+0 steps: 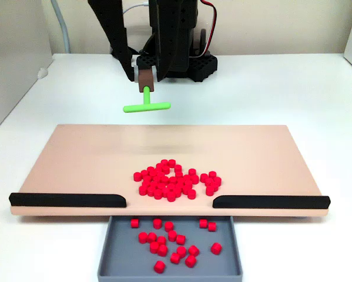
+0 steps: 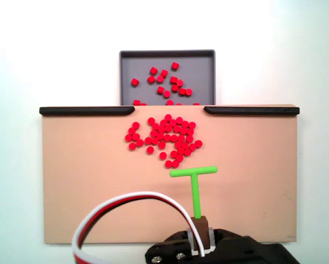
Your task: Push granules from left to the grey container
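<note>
In a fixed view facing the arm, the gripper (image 1: pixel 146 81) hangs above the far edge of the tan board (image 1: pixel 76 158), pinching the brown block (image 1: pixel 147 92) that carries the green T-shaped pusher (image 1: pixel 147 106); the crossbar is raised clear of the board surface, judging by the faint shadow beneath it. The granules (image 1: pixel 176 181) lie in a loose cluster on the board just behind the gap between the two black strips (image 1: pixel 67 200), and a smaller number already rest in the grey container (image 1: pixel 114 247) below that gap. In the fixed view from behind the arm, the gripper (image 2: pixel 200 234) sits at the bottom edge, its jaws closed on the brown block (image 2: pixel 199 224), with the pusher (image 2: pixel 194 177) pointing toward the cluster (image 2: pixel 164 137) and its crossbar just short of the nearest pieces, slightly right of the cluster's middle. The container (image 2: pixel 200 60) lies beyond the board (image 2: pixel 76 181), centred on the gap. Handling judgement: the pellets appear light, rigid and smooth, so they likely slide and roll freely and scatter sideways past a narrow blade. They are not to be gripped; contact belongs on the near side of the pile, with the crossbar low and strokes aimed at the gap.
</note>
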Tool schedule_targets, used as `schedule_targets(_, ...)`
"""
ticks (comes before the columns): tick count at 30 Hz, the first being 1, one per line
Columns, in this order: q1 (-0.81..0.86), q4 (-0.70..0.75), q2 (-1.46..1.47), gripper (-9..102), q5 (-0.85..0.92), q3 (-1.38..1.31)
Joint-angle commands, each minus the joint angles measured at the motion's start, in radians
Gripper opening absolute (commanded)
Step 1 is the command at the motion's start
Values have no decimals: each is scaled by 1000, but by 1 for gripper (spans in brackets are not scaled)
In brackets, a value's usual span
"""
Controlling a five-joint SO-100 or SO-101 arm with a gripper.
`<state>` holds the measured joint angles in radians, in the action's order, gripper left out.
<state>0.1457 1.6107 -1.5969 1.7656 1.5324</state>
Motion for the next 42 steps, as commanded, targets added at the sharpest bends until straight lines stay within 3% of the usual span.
schedule_targets(1, -23, 3, -43, 0, -35, -8)
schedule_targets(42, -51, -5, -38, 0, -121, -11)
